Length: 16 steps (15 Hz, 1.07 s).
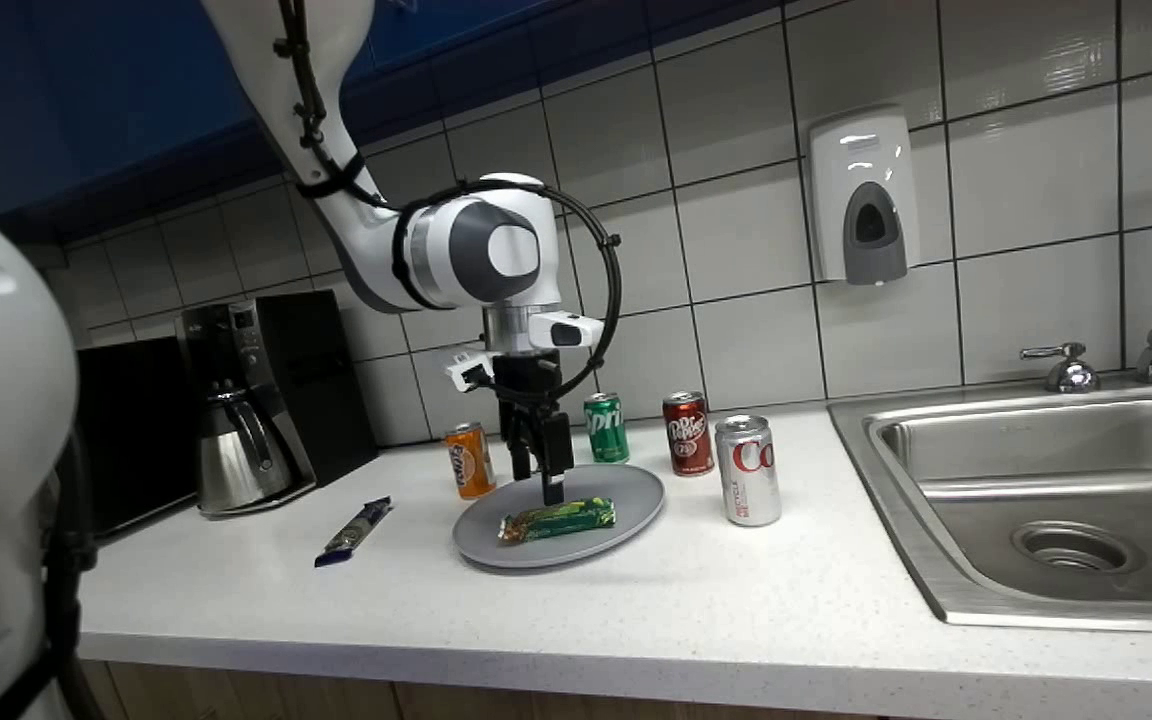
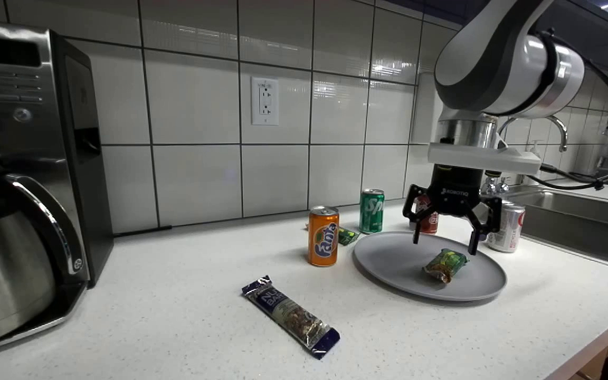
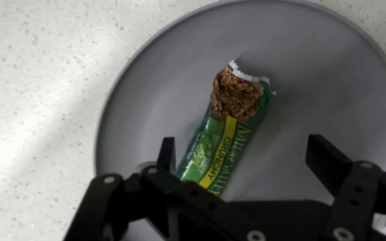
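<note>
When looking at the hand (image 2: 444, 246), find jaws spread wide apart and clamped on nothing. Directly below, see the bar (image 3: 219, 144), lying slantwise under the gap between the fingers (image 3: 327, 162), on the plate (image 3: 146, 107); hard to say whether grazed by either tip. Judging by looks, expect something light and fairly stiff, yet probably brittle inside and liable to crumble under a hard squeeze. Expect slickness too, from a thin, shiny wrapper (image 3: 201, 152) likely to slide on the smooth plate when nudged. Best taken across the narrow width, near mid-length, with even pressure on both long sides; at such a slant to the fingers, may well swivel before settling. Better not pinched by the jagged end, seemingly too flimsy for a hold. Looks green and glossy, with a yellow stripe marked CRUNCHY. Near the end clear of the hand, shows a brown oat patch, probably printed, then a ragged whitish edge. Runs out of sight beneath the hand at the opposite end in the wrist view. Farther from the hand, past the plate, note an orange can (image 2: 323, 243) and, farther still, a nut bar (image 2: 293, 316).
</note>
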Each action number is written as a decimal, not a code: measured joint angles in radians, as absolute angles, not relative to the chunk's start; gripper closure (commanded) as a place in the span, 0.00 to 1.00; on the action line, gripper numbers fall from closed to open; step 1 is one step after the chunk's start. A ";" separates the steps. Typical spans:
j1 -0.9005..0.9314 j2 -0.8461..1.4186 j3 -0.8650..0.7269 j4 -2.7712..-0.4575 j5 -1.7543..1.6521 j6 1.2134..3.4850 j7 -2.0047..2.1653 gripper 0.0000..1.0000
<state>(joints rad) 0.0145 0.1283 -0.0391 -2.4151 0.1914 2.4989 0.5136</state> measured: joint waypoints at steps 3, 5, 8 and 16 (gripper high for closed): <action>0.015 0.130 -0.044 -2.426 0.154 2.499 0.592 0.00; 0.015 0.131 -0.051 -2.431 0.111 2.498 0.651 0.00; 0.015 0.133 -0.062 -2.432 0.045 2.497 0.728 0.00; 0.017 0.152 -0.067 -2.424 -0.014 2.497 0.782 0.00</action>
